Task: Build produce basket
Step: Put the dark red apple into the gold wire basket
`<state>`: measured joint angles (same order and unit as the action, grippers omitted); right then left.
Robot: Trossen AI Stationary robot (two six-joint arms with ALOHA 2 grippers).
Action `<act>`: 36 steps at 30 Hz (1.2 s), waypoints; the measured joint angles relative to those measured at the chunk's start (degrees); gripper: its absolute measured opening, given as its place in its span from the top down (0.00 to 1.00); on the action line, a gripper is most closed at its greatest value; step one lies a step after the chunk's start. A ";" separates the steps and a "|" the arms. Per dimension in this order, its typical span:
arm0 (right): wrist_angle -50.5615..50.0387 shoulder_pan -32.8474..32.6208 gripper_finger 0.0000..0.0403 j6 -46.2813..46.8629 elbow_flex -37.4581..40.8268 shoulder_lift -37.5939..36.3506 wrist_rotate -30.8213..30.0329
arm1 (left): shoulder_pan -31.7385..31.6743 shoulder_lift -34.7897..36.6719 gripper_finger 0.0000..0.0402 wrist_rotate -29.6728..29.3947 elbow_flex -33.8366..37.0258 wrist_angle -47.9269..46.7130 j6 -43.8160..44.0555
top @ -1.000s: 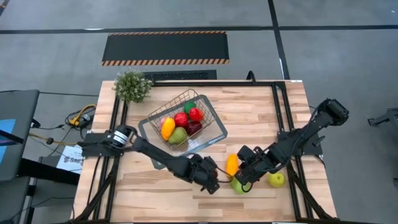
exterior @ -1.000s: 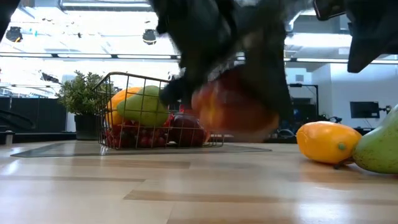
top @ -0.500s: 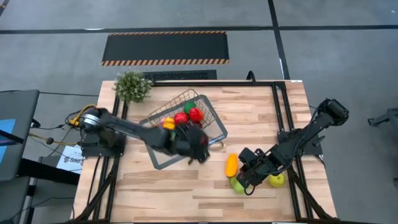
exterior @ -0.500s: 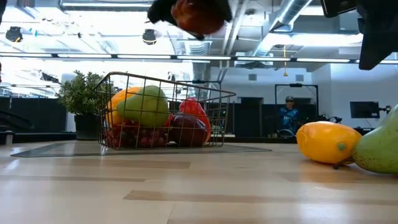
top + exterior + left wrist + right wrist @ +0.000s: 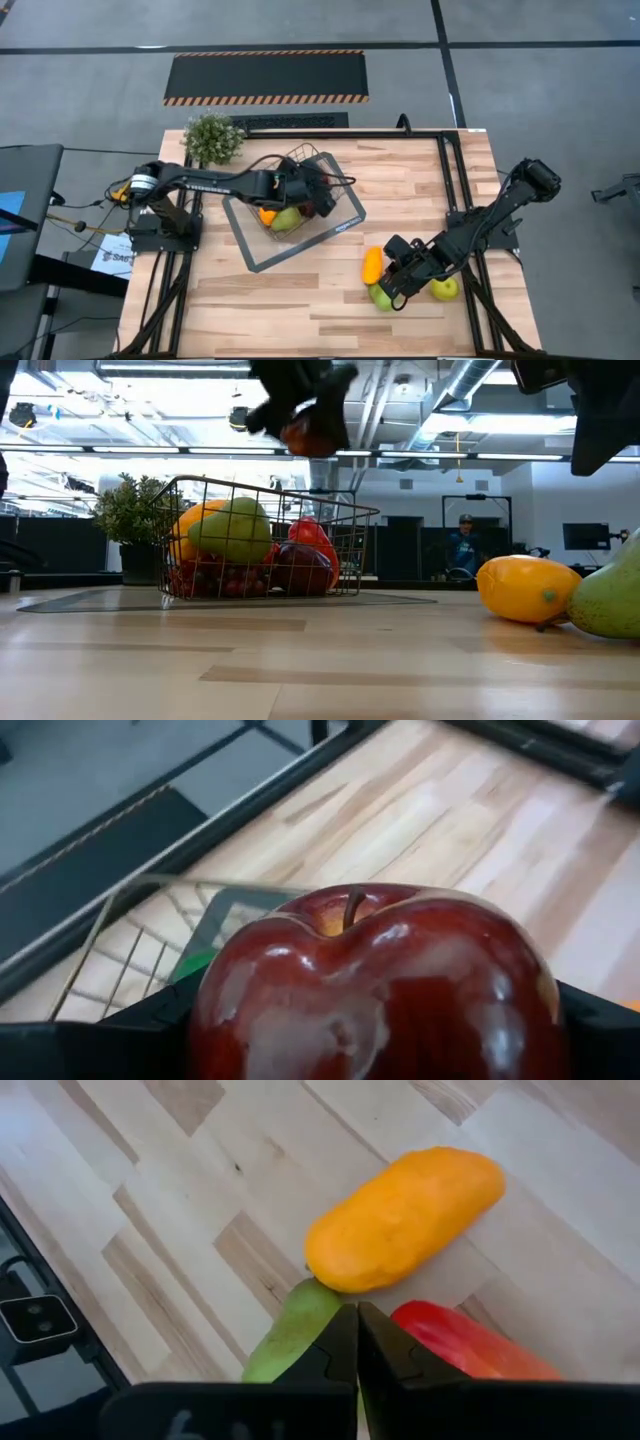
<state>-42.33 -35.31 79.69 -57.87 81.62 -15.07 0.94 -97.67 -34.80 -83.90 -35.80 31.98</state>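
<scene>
My left gripper point(image 5: 322, 197) hangs over the wire basket point(image 5: 345, 205), shut on a dark red apple point(image 5: 308, 436). The basket stands on its grey tray base point(image 5: 262, 258) and holds a green pear point(image 5: 288, 219), an orange piece point(image 5: 266, 214), a red piece point(image 5: 312, 540) and grapes point(image 5: 212, 580). Near the front right, my right gripper point(image 5: 357, 1320) is shut and empty, above an orange mango point(image 5: 372, 265), a green pear point(image 5: 381, 298) and a red piece point(image 5: 460, 1345). A green apple point(image 5: 445, 289) lies beside them. My left gripper pinches the apple's two sides point(image 5: 230, 1010) between its two fingers point(image 5: 150, 1025). The fingers slant downward from the table's left. The stem point(image 5: 350, 908) points away from the wrist. The apple is lifted clear, above the basket's rim.
A bushy potted plant point(image 5: 213, 138) stands at the far left corner. Black frame rails point(image 5: 445, 180) run along the table's edges. A person point(image 5: 465, 545) stands far back in the room. Bare wood lies between the basket and the loose fruit.
My left gripper has carried the red apple up from the table's near middle toward the far left, and it now hangs over the basket. The grip has stayed shut on the apple. The fruit at the front right has not moved.
</scene>
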 joint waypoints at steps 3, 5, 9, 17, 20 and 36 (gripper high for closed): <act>-0.30 0.64 0.94 0.01 0.00 0.00 0.02 | -1.12 0.09 0.25 0.01 4.36 2.49 0.20; -1.02 1.03 0.94 -0.01 0.00 0.00 0.00 | -1.55 0.11 0.24 0.11 7.61 5.76 -0.20; -2.11 1.79 0.95 -0.01 0.00 0.00 -0.03 | -2.46 0.11 0.23 3.75 13.10 14.85 -0.72; -2.71 2.10 0.95 -0.05 0.00 0.00 -0.02 | -3.87 0.11 0.22 6.66 18.24 23.14 -3.34; -2.98 2.10 0.95 -0.17 0.00 0.00 -0.02 | -3.90 -0.50 0.22 9.06 19.13 26.52 -5.50; -5.08 2.10 0.95 -0.16 0.00 0.02 -0.02 | -3.90 -1.84 0.15 9.51 19.24 24.84 -3.25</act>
<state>-47.40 -33.21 79.53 -57.87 81.65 -15.09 -2.96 -99.50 -25.28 -64.66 -10.96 28.73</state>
